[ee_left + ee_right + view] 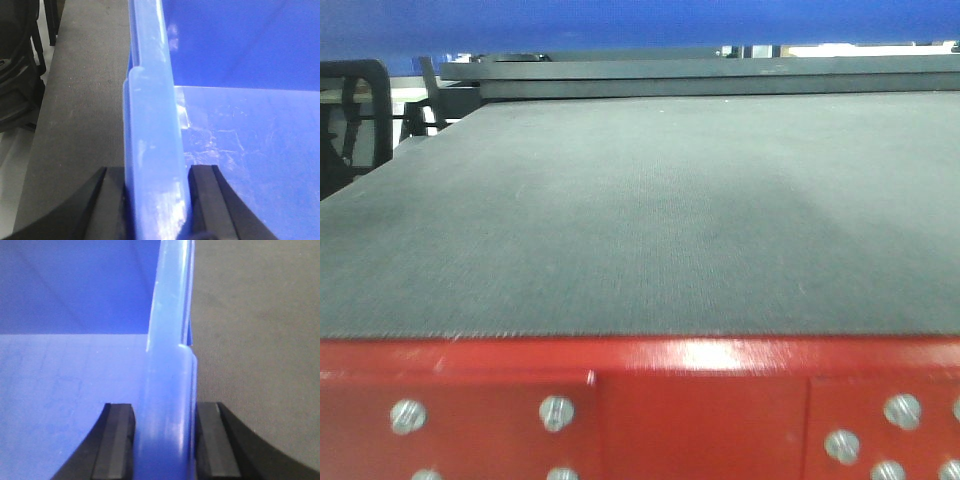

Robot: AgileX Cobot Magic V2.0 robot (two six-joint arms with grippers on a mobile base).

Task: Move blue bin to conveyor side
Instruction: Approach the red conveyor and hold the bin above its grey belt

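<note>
- Blue bin (240, 150) pinched by its rim on two opposite walls: left gripper (157, 210) and right gripper (165, 445) each clamped tight, one pad inside the wall, one outside.
- Grey belt (640, 220) just beyond each gripper's outer pad; seemingly held above it, contact not discernible.
- Move both grippers level and in step, to avoid twisting the rim.
- Set down flat, clear of the red frame (700, 400).
</note>
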